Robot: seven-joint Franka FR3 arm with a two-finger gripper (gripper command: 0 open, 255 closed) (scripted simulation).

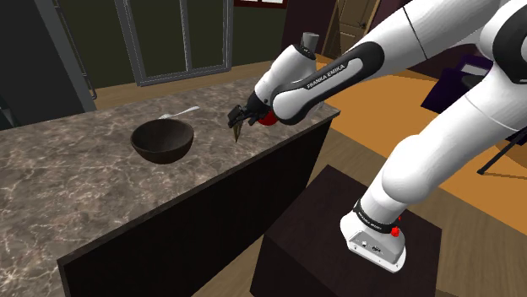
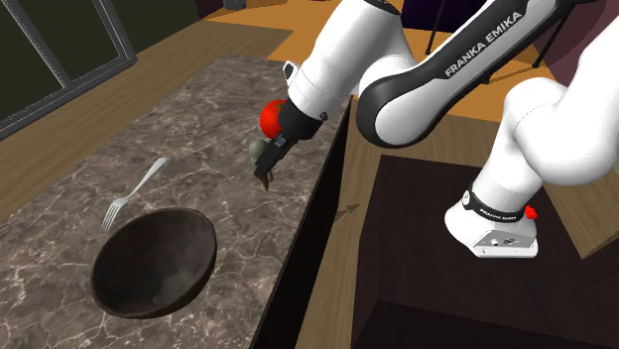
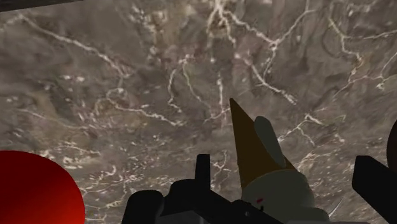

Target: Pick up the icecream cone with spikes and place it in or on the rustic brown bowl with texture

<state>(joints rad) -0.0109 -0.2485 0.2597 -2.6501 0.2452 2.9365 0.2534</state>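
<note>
Marbled grey-brown counter [image 1: 67,177] takes up the left of the shoulder view. A dark brown bowl [image 1: 162,141] sits upright left of centre, with a pale fork [image 1: 179,112] lying just above it in the frame, apart from its rim. At centre, near the counter's right-hand edge, the black gripper [image 1: 240,117] clasps the icecream cone [image 1: 238,128] by its scoop end. The tan tip angles down toward the stone, well apart from the bowl. A red ball [image 1: 268,119] shows just right of the gripper. The white arm [image 1: 439,110] runs off to the upper right, and its dark stand [image 1: 338,228] occupies the lower right. In the wrist view the fingers [image 3: 202,170] stand partly closed either side of the pale, spiked scoop, with the cone pointing away over the marble.
</note>
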